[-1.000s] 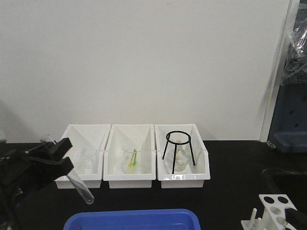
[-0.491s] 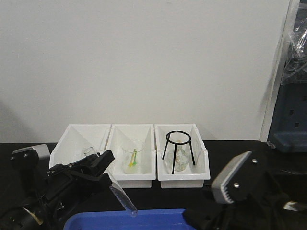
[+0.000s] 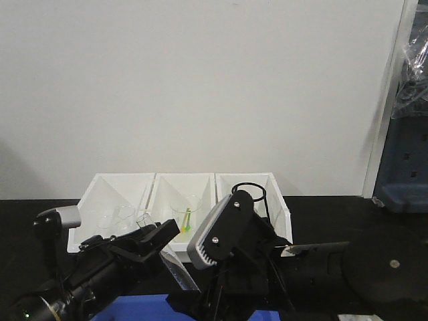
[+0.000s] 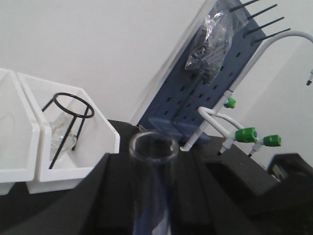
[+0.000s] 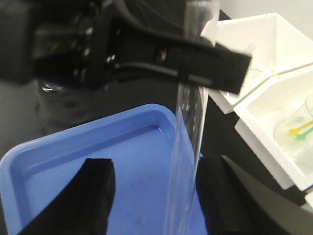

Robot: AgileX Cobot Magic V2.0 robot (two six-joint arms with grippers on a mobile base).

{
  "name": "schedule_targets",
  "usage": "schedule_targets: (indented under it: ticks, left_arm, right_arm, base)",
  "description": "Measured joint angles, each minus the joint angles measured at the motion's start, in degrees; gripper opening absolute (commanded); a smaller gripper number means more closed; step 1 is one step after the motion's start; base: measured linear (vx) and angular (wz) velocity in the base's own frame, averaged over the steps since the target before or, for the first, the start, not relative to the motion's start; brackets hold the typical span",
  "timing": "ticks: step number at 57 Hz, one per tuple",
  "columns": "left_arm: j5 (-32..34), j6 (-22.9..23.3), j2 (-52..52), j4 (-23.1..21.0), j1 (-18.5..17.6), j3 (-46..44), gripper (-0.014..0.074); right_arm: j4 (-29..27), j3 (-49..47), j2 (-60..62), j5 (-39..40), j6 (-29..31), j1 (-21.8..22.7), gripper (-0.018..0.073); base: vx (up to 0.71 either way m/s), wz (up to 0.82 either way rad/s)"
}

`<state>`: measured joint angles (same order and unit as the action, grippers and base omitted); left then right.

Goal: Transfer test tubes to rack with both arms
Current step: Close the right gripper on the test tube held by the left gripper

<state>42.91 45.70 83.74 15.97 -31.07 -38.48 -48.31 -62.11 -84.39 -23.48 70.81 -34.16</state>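
Left gripper (image 4: 154, 196) is clamping one test tube (image 5: 188, 147) near its open end, fingers closed tight on the glass. The tube is hanging tilted, rounded end down, in the air over the back edge of the blue tray (image 5: 73, 161) and not touching it. Right gripper (image 5: 157, 166) is sitting with its fingers spread wide on either side of the tube's lower part. The glass is running closer to one finger; can't tell if it's touching. Three white bins (image 3: 180, 253) are lining the back edge of the counter (image 3: 321, 214), with a black tripod stand (image 4: 68, 122) standing in one end bin.
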Motion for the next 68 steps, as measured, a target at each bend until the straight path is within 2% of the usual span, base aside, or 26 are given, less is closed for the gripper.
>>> schedule_targets:
  ticks: [9,22,31,41,55,68]
  left_arm:
    - [0.0,3.2,0.0,3.9,0.0,0.0,0.0132]
    - [0.6,4.6,0.0,7.7,0.0,0.0,0.0132]
    - [3.3,5.0,0.0,10.4,0.0,0.0,0.0132]
    - [5.5,6.4,0.0,11.3,0.0,0.0,0.0132]
    - [5.6,7.6,0.0,15.2,0.0,0.0,0.0132]
    - [5.5,7.7,0.0,15.6,0.0,-0.1,0.0132]
  right_arm:
    - [5.9,-3.3,-2.1,-1.0,-5.1,0.0,0.0463]
    - [15.4,-4.7,-2.9,-2.3,-14.5,0.0,0.0463]
    - [15.7,-4.7,-2.9,-2.6,-16.1,0.0,0.0463]
    - [13.8,-4.8,-4.4,-2.5,-16.6,0.0,0.0459]
    - [13.4,-4.8,-5.1,-0.9,-20.0,0.0,0.0452]
    - [13.3,-4.8,-5.1,-1.2,-24.6,0.0,0.0328]
  base:
    - [0.0,0.0]
    - [0.0,0.0]
    - [0.0,0.0]
    - [0.0,0.0]
    - [0.0,0.0]
    - [0.0,0.0]
